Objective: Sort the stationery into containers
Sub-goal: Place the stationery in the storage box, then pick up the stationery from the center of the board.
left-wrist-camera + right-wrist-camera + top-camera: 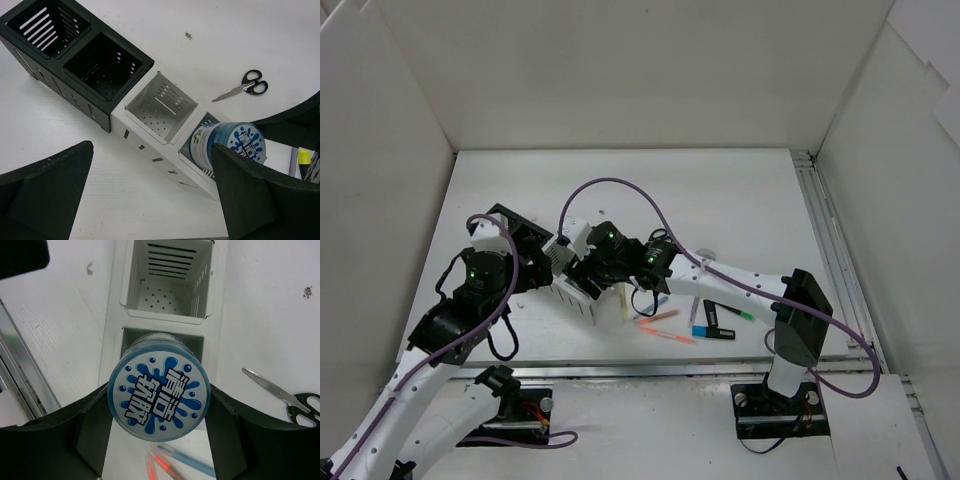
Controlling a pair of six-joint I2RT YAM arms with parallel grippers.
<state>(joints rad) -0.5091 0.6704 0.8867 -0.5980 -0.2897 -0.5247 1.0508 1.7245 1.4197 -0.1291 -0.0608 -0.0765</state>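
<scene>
The right gripper (159, 412) pinches the blue round tub (159, 397) by its sides, printed face toward the wrist. It holds the tub directly over the organiser's (142, 147) white end compartment, with the lower end at that box's mouth, seemingly lined up to drop straight in. The left gripper (150, 200) hangs beside the organiser's long white wall, jaws spread wide and empty, probably keeping clear. The scissors (245, 87) lie across the organiser from it, and the pens (175, 465) lie off the white end, both unsorted.

White table (720, 200) bears organiser row (150, 154); scissors (243, 86) near its white end; pens (661, 316), highlighters (714, 332) right of it.
</scene>
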